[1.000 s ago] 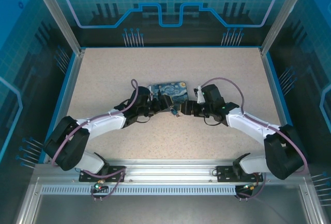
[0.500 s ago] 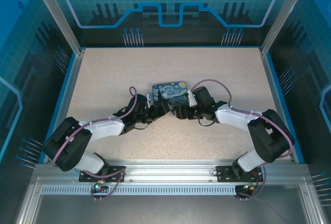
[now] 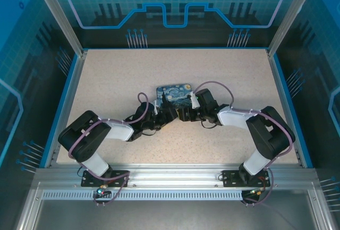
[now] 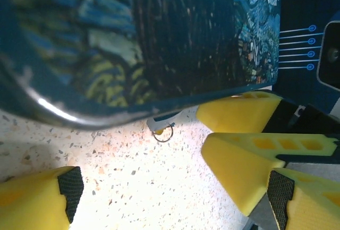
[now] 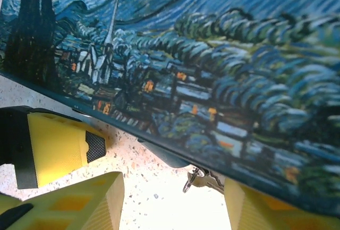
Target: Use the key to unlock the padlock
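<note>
The night-sky printed box (image 3: 177, 92) lies mid-table. From its near long side a bluish-grey padlock (image 5: 169, 156) juts out. Just right of it the small metal key (image 5: 210, 179), on a wire ring, pokes from under the box edge, between the fingers of my open right gripper (image 5: 172, 187) and close to its right finger (image 5: 255, 209). The ring (image 4: 163, 133) also shows in the left wrist view, under the box rim. My left gripper (image 4: 172, 195) stands wide open on the tabletop in front of it, nothing between its pads. Both grippers (image 3: 169, 111) (image 3: 182, 114) meet at the box's near edge.
The speckled table (image 3: 106, 76) is bordered by a blue rim and glass walls. My right gripper's yellow fingers (image 4: 249, 155) crowd in from the right of the left wrist view. A left finger with its black pad (image 5: 58, 147) sits close beside the right gripper.
Both arms have folded in closer to the box. The right gripper slid left along the box's near edge and its jaws narrowed; the left jaws opened slightly.
</note>
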You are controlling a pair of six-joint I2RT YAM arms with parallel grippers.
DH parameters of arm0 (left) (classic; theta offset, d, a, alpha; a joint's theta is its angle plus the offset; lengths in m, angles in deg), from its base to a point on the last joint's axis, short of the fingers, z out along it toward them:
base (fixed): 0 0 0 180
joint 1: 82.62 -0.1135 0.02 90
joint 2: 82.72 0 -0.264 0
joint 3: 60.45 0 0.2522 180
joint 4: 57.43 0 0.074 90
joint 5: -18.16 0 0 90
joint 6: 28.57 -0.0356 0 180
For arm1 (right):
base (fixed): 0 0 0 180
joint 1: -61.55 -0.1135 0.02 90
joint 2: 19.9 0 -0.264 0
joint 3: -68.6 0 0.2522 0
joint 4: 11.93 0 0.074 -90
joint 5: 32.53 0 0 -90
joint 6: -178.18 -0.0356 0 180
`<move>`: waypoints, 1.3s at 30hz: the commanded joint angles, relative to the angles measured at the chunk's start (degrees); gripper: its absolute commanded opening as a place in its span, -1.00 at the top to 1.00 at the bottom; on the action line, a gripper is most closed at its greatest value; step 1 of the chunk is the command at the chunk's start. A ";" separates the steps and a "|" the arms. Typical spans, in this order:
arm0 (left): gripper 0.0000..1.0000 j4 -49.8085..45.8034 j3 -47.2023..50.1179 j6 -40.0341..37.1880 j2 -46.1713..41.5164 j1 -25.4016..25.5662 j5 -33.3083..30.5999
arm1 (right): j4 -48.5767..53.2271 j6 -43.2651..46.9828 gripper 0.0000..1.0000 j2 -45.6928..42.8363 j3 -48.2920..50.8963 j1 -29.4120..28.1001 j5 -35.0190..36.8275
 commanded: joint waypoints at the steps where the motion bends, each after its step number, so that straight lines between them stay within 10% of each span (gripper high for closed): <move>1: -0.83 4.41 0.74 1.13 1.09 0.66 -1.38 | -2.04 1.67 -0.07 2.05 -1.76 -0.77 -0.48; 26: -0.87 14.91 -3.21 -1.09 15.92 8.89 -14.41 | -12.03 -10.01 0.08 -10.14 11.63 10.11 -6.69; 39: -0.86 13.28 -0.42 -0.54 17.10 12.61 -29.44 | -3.11 -14.89 0.08 -11.30 -0.63 12.11 -4.35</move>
